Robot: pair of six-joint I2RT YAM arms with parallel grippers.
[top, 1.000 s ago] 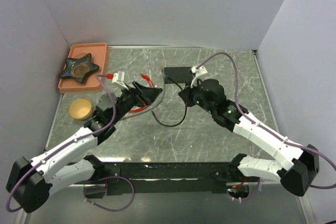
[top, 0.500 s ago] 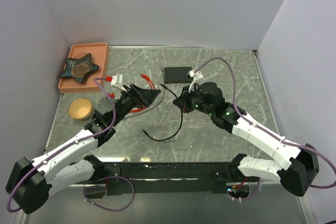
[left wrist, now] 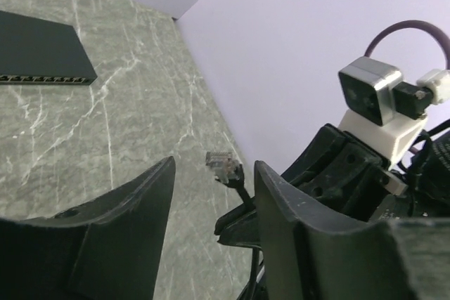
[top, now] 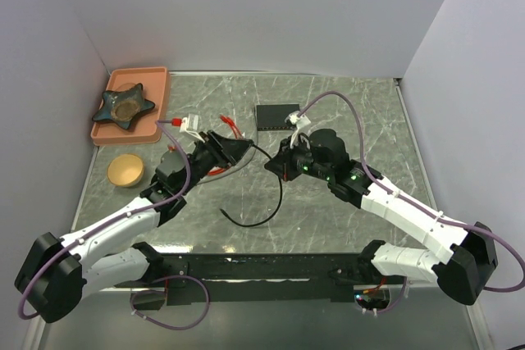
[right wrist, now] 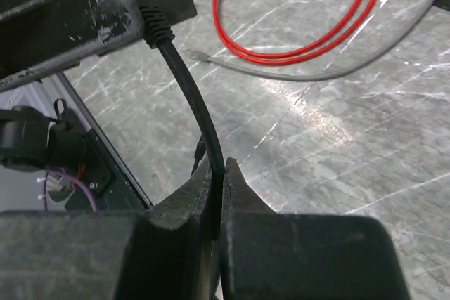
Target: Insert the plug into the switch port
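The plug [left wrist: 223,167], clear with a black boot, sticks up from a black cable [top: 271,202]. My right gripper [right wrist: 218,166] is shut on that cable just below the plug and holds it above the table. In the top view the right gripper [top: 273,166] meets my left gripper [top: 243,150] mid-table. The left gripper [left wrist: 214,164] has its jaws apart on either side of the plug, with a gap on both sides. The flat black switch [top: 277,115] lies behind them; its row of ports [left wrist: 43,79] faces the near side.
A red cable [right wrist: 309,36] and a grey cable [right wrist: 330,72] lie on the marble table under the left gripper. An orange tray [top: 156,112] with a dark star-shaped dish [top: 123,106] sits at the far left. A round wooden disc [top: 125,170] lies in front of it.
The right gripper has carried the cable leftward and nearer, away from the switch, to the left gripper. The left jaws have narrowed around the plug.
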